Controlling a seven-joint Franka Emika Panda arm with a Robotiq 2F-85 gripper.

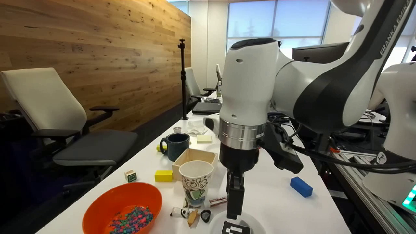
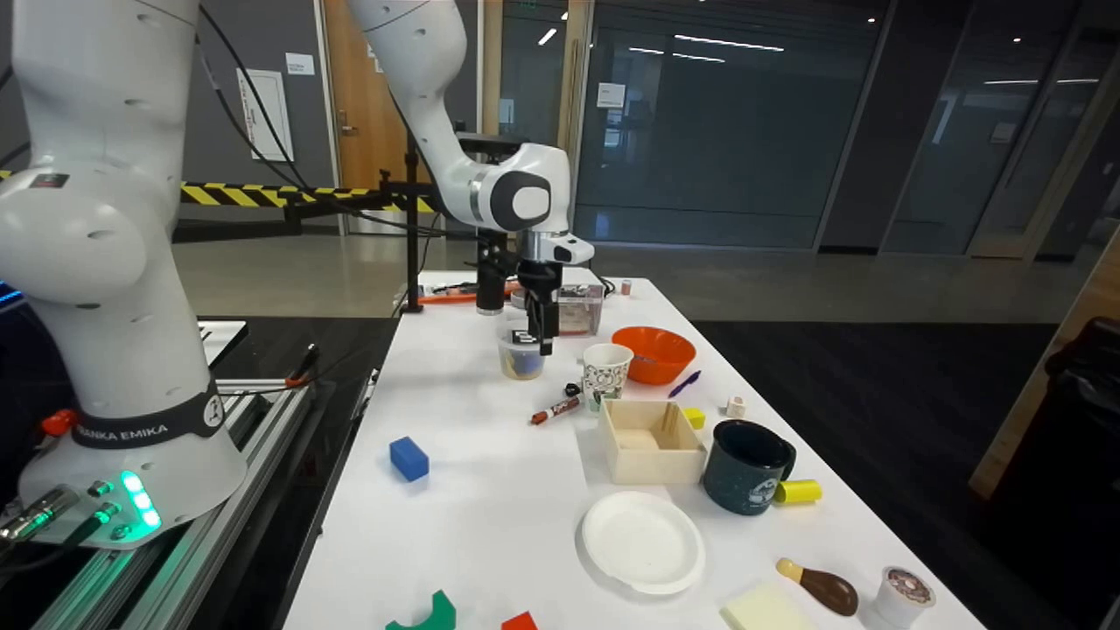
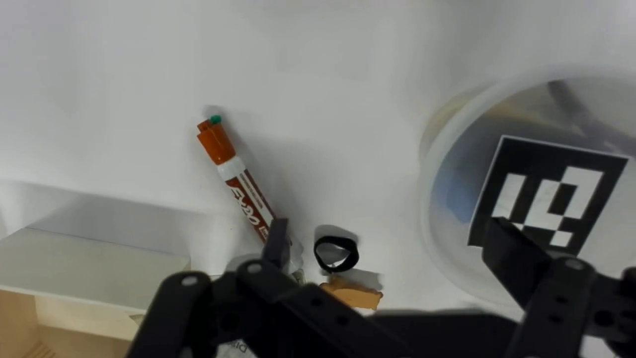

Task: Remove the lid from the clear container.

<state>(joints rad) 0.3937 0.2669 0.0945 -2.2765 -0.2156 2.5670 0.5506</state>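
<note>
Spread and empty, the claw (image 3: 387, 238) nearest in the wrist view seems to have only one finger (image 3: 512, 261) over the lid (image 3: 551, 127) of the clear container (image 2: 522, 359) on the desk (image 2: 499, 525), so lowering it uncentred could tip the container or pin the marker (image 3: 243, 191).

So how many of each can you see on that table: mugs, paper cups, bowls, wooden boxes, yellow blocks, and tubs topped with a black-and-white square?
Mug: 1
Paper cup: 1
Bowl: 1
Wooden box: 1
Yellow blocks: 2
Tub: 1
Total: 7
</note>
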